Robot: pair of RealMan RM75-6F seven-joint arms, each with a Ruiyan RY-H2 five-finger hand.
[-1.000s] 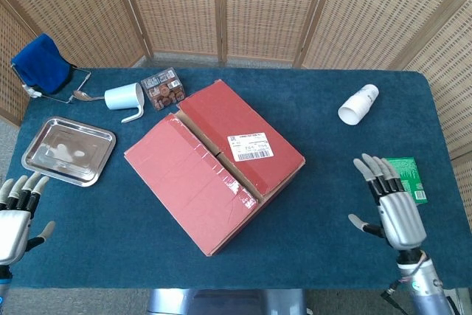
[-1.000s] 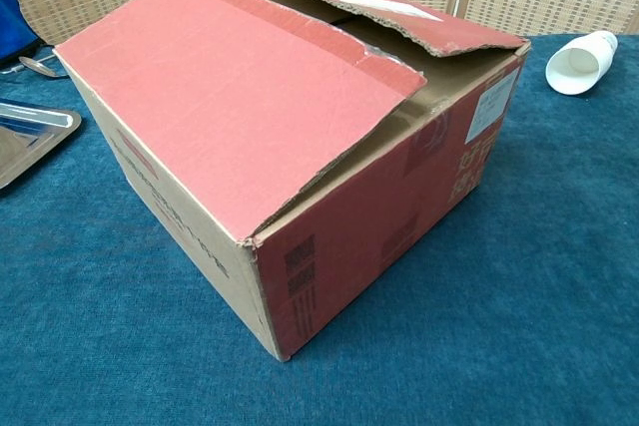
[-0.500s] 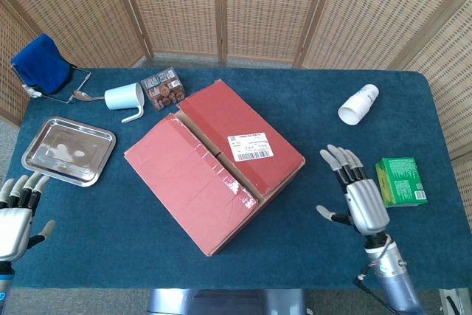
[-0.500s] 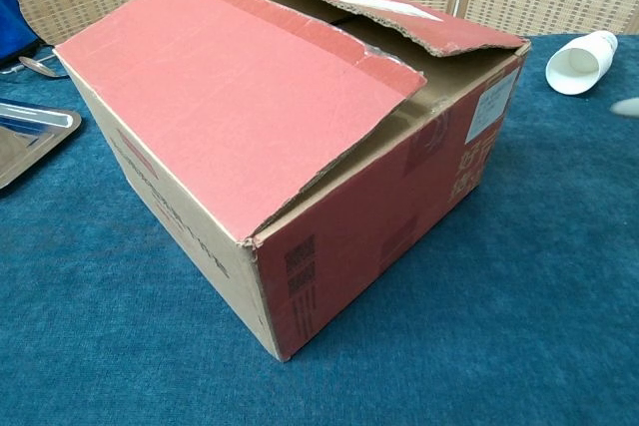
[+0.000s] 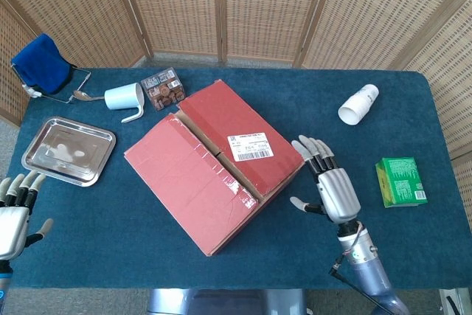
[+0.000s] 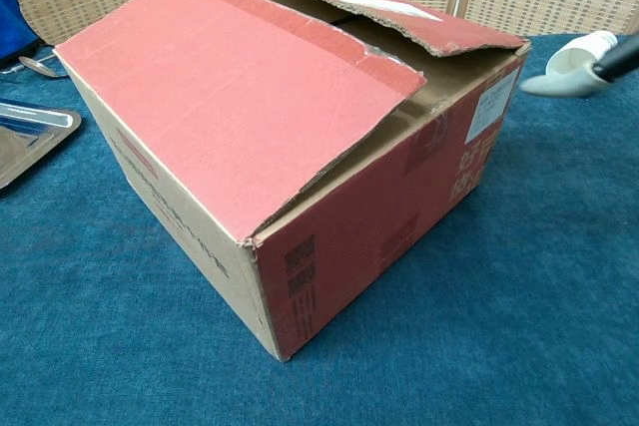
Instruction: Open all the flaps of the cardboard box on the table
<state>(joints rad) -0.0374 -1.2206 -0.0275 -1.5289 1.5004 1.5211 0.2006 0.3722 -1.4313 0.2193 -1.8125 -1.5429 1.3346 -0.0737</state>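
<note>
Now right hand [image 5: 333,188] nearer cardboard box [image 5: 214,161], flaps unmoved

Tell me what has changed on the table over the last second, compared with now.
The right hand has moved left across the blue table, from over the green carton to just beside the red cardboard box, fingers spread, holding nothing. The carton is now uncovered. The left hand stayed at the near left edge. The box, its two top flaps down, has not shifted.
</note>
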